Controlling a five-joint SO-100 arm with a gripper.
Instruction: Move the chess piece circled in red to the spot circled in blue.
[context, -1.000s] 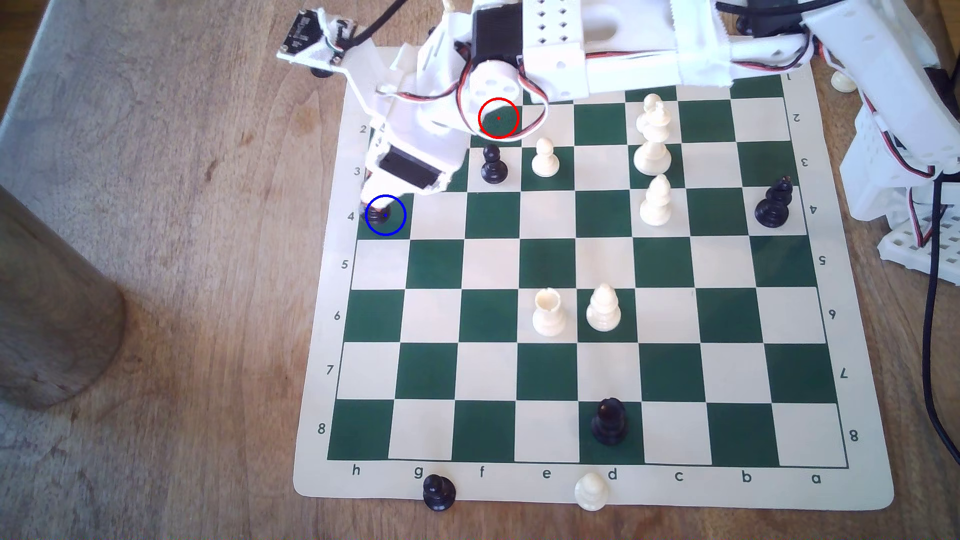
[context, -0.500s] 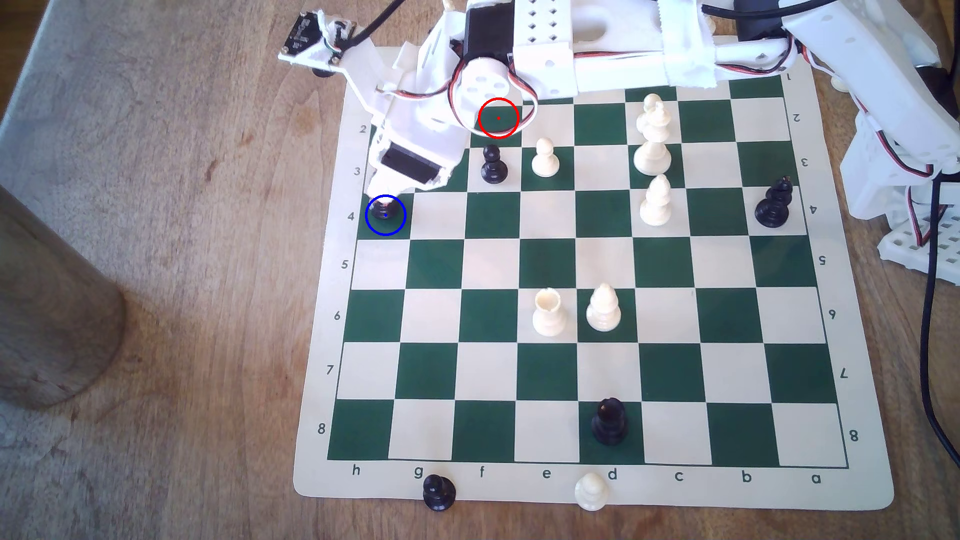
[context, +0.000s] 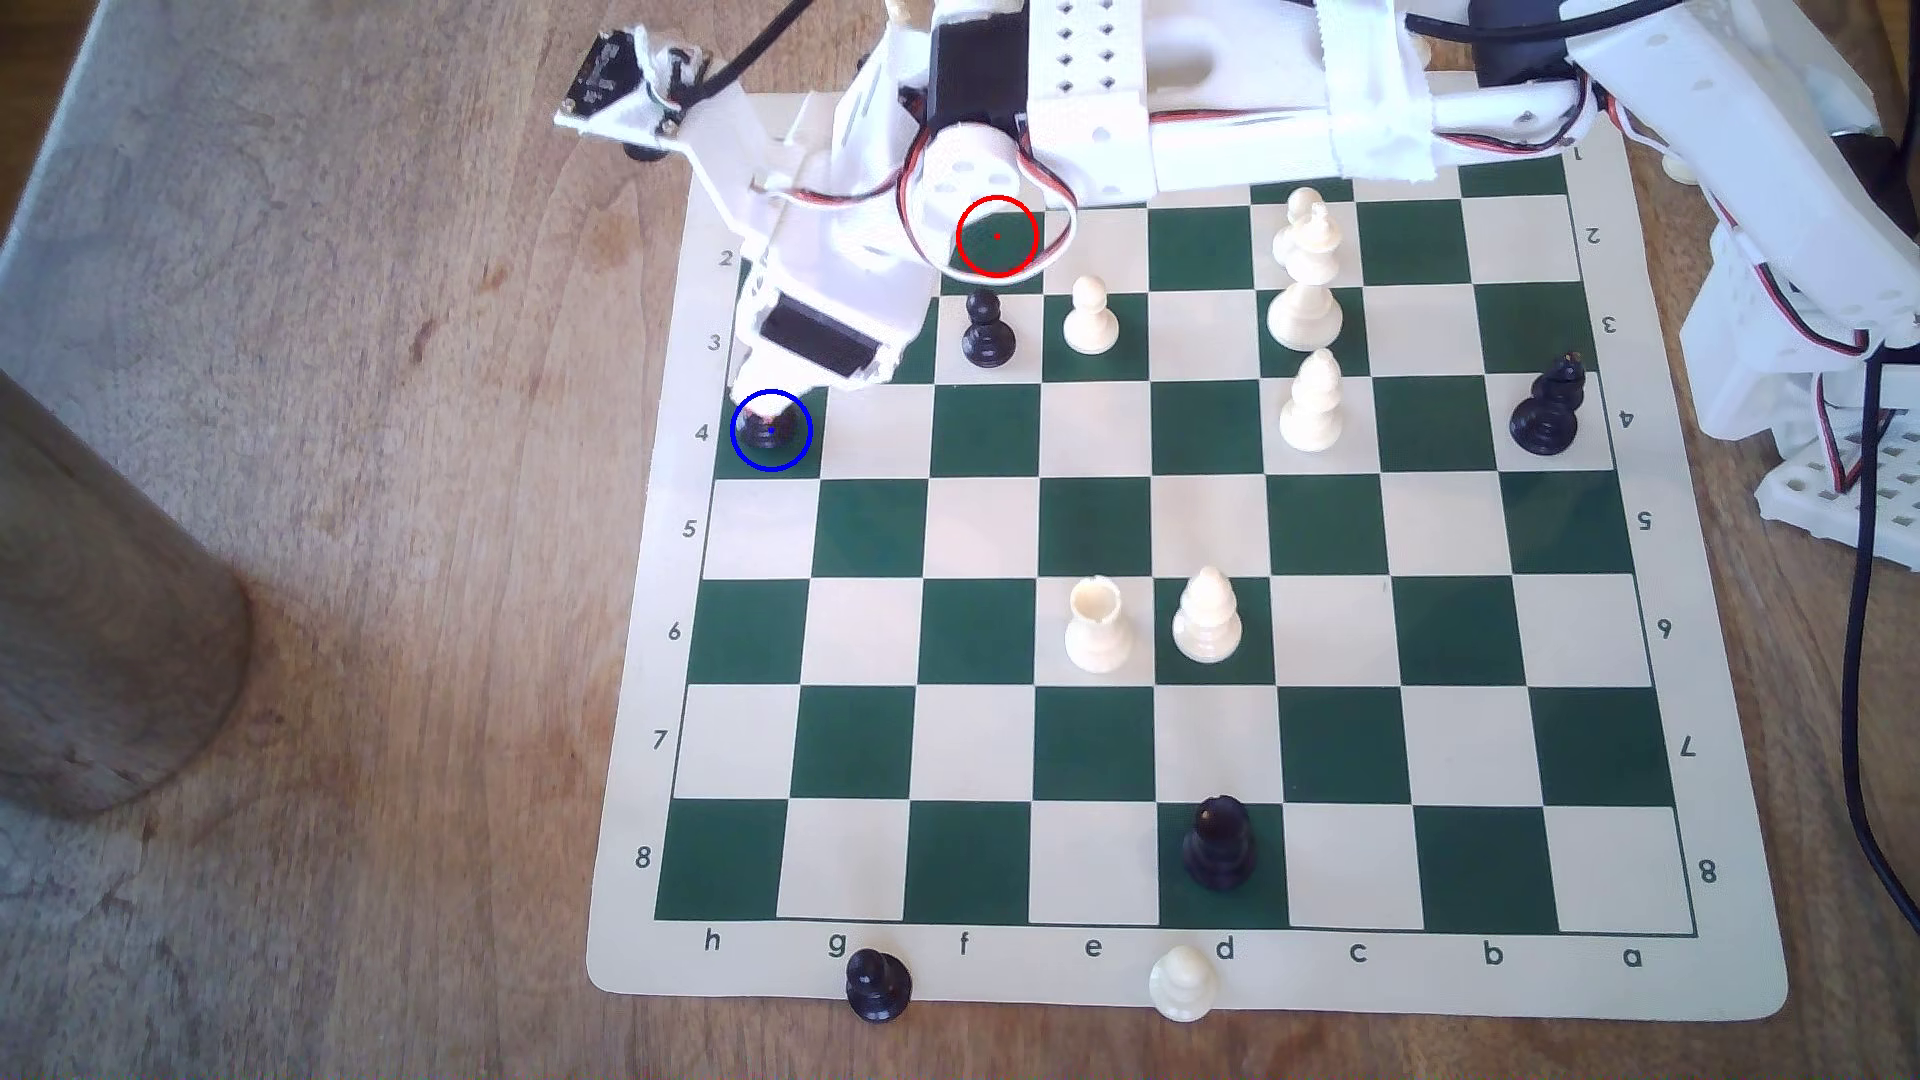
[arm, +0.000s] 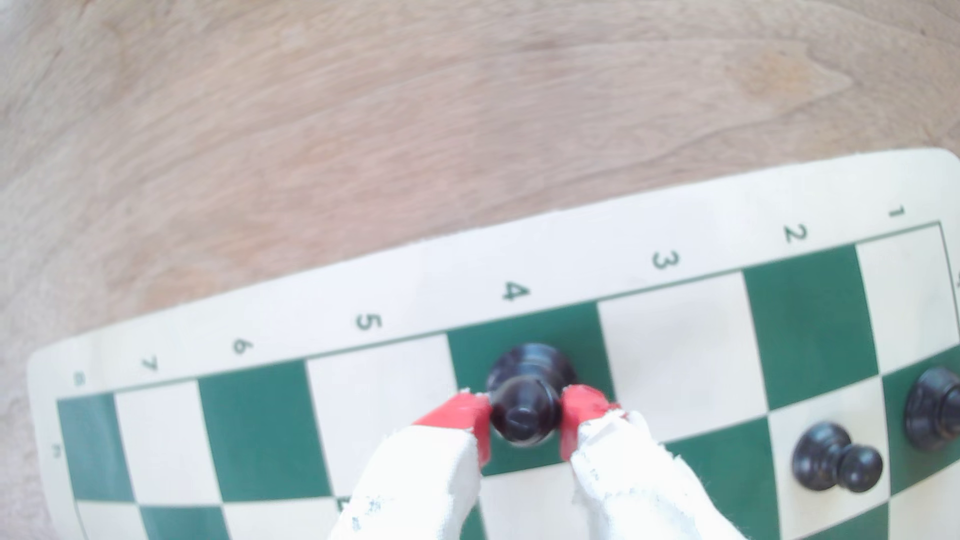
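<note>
- the black bishop (arm: 525, 400) is glossy turned plastic with a ringed round base and a rounded slotted tip. It stands on the blue-ringed square (context: 771, 457), the dark green h4 at the board's 9 o'clock edge in the exterior view
- the gripper (arm: 524, 426) is clamped on the bishop's head: both red pads (arm: 462, 418) press its sides, with rough white wrapped fingers behind them
- whether the base sits flat on the square or hangs just above it, I can't tell
- the red-ringed square (context: 997, 237) at about 12 o'clock is bare green, partly under the arm's looped wires
- the chessboard (context: 1143, 976) is a flat cream and green roll-up mat with rounded corners, on a grainy wooden table (context: 364, 519)
- a round-headed black pawn (context: 985, 330) stands just below the red ring
</note>
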